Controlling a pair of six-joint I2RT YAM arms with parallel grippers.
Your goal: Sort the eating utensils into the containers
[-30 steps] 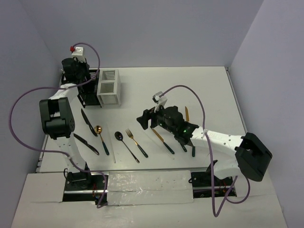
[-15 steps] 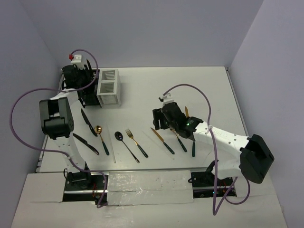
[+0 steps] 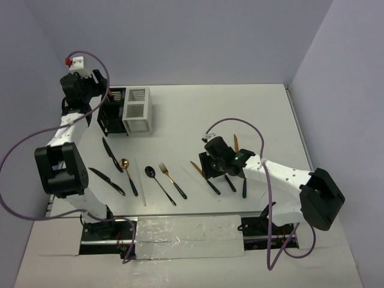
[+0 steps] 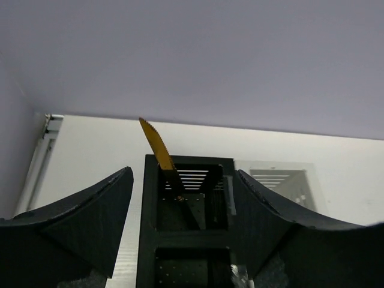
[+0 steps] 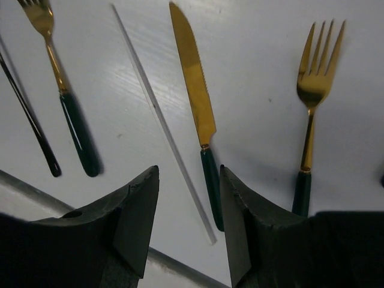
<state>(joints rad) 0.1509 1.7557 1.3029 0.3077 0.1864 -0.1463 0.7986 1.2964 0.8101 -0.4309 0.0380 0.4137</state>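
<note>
On the near part of the desk (image 3: 258,114), just beyond the arm bases, the eating utensils lie in a loose row. From the left there is a black knife (image 3: 108,182), then a gold spoon (image 3: 126,170), a black spoon (image 3: 150,172), a gold fork (image 3: 168,174) and a gold knife (image 3: 215,187) with a dark green handle.

The right end effector (image 3: 211,167) is low over this gold knife. In the right wrist view its fingers (image 5: 135,210) are spread and the green handle lies between them. Whether they touch it, I cannot tell. A thin white stick (image 5: 159,117) lies just beside the knife, and a second fork (image 5: 312,102) lies on the other side.

At the far left of the desk stand the containers, a black caddy (image 3: 111,112) and a white caddy (image 3: 138,111), touching side by side. The left end effector (image 3: 91,99) hangs above the black caddy with its fingers wide apart, holding nothing. One serrated knife (image 4: 157,149) stands tilted in the farther compartment of the black caddy, with the gold blade pointing up.
</note>
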